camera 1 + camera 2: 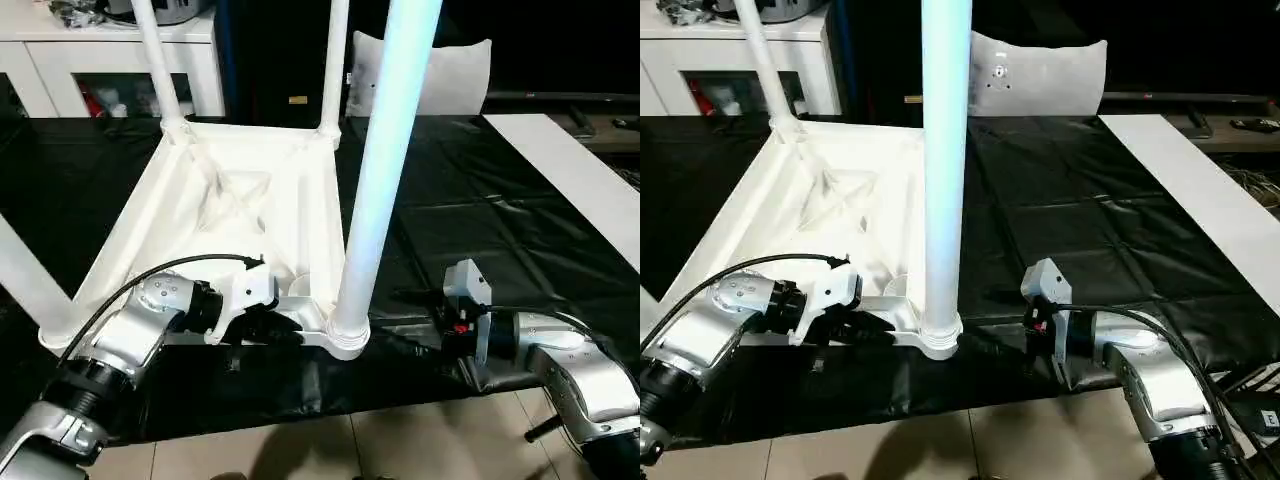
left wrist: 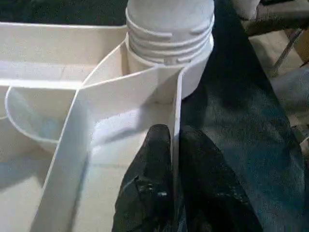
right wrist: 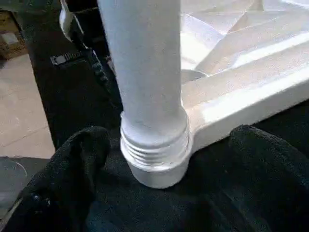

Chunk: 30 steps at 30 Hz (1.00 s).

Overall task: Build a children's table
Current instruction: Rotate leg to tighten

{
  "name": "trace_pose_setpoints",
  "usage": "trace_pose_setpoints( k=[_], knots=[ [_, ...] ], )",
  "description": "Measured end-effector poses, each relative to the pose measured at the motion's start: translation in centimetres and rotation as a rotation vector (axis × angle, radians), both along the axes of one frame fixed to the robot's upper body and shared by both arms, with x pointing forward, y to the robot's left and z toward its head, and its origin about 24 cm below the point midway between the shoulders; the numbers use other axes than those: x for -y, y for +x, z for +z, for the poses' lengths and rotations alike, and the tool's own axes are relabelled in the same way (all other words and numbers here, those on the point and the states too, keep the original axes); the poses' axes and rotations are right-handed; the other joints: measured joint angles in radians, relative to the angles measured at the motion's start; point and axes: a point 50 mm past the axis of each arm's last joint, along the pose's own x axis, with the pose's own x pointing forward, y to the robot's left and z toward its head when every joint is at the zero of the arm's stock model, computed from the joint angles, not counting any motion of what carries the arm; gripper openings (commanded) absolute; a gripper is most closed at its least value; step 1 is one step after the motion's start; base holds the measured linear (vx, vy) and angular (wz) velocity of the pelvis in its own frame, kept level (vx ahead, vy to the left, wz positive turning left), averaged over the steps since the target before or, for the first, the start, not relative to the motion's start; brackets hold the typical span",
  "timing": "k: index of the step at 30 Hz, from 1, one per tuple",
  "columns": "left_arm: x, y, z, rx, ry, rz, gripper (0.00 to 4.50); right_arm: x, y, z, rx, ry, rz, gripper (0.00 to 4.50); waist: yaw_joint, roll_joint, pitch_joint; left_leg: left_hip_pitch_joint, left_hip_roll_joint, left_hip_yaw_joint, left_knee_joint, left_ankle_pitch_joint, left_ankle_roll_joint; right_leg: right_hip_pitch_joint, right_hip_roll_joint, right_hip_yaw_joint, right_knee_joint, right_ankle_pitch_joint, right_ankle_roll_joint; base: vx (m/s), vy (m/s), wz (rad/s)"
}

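The children's table lies upside down on a black cloth, its white tabletop (image 1: 250, 200) showing the X-ribbed underside. White legs stand in its corner sockets: the near right leg (image 1: 385, 150), two far legs (image 1: 155, 60) (image 1: 333, 60) and a near left leg (image 1: 25, 275). My left gripper (image 2: 175, 133) is shut on the thin wall of the tabletop's near rim, just beside the near right socket (image 2: 169, 43). My right gripper (image 3: 171, 145) is open, its black fingers (image 3: 82, 150) spread wide on either side of the near right leg's threaded base without touching it.
The black cloth (image 1: 480, 200) ends at a front edge above the tiled floor (image 1: 400, 440). A white cabinet (image 1: 110, 60) stands at the back left and a white curved panel behind the table. A long white board (image 1: 580, 180) lies along the right side.
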Motion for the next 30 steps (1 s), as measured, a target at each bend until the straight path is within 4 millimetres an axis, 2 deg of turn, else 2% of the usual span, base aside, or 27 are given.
trace_pose_setpoints(
  k=[5,7,14,18,22,30],
  knots=[
    [-0.2,0.1,0.0,0.018,0.019,-0.016,0.06,-1.0,1.2,0.7,0.043,-0.001,0.034,4.50,-0.005,0.000,0.000,0.002,0.000,0.000,0.000,0.000,0.000,0.001,0.000,-0.001,-0.001,0.000,0.000,0.000,0.000,0.00],
    [-0.2,0.0,0.0,0.021,0.020,-0.026,0.06,-1.4,1.2,0.5,0.032,0.021,0.046,4.50,-0.005,0.000,0.000,0.007,0.000,0.000,0.000,0.000,0.000,0.002,0.000,-0.001,-0.002,0.000,0.000,0.000,0.000,0.00],
    [0.4,0.0,0.3,0.020,0.023,-0.083,0.00,-2.3,1.3,0.7,-0.044,0.069,0.181,3.75,0.004,0.000,0.000,0.008,0.000,0.001,-0.003,-0.001,0.001,0.002,0.000,0.000,-0.001,0.000,-0.001,0.000,0.000,0.00],
    [1.2,0.0,0.2,0.021,0.019,-0.108,0.00,-2.5,1.8,0.6,-0.073,0.068,0.222,3.49,0.018,0.000,-0.001,0.008,0.000,0.002,-0.005,-0.001,0.001,0.002,-0.001,0.000,-0.001,0.000,-0.001,0.000,0.000,0.00],
    [1.4,0.1,0.2,0.021,0.018,-0.115,0.00,-2.4,2.1,0.2,-0.107,0.058,0.238,3.19,0.025,0.000,-0.001,0.008,0.000,0.002,-0.005,-0.001,0.001,0.002,-0.001,0.000,-0.001,0.000,-0.001,0.000,0.000,0.00],
    [1.3,0.1,0.2,0.021,0.021,-0.114,0.00,-2.5,2.8,0.2,-0.126,0.050,0.249,2.55,0.026,0.000,-0.001,0.009,0.000,0.003,-0.005,-0.001,0.001,0.002,-0.001,0.000,0.000,0.000,0.000,0.000,0.000,0.00]
  ],
)
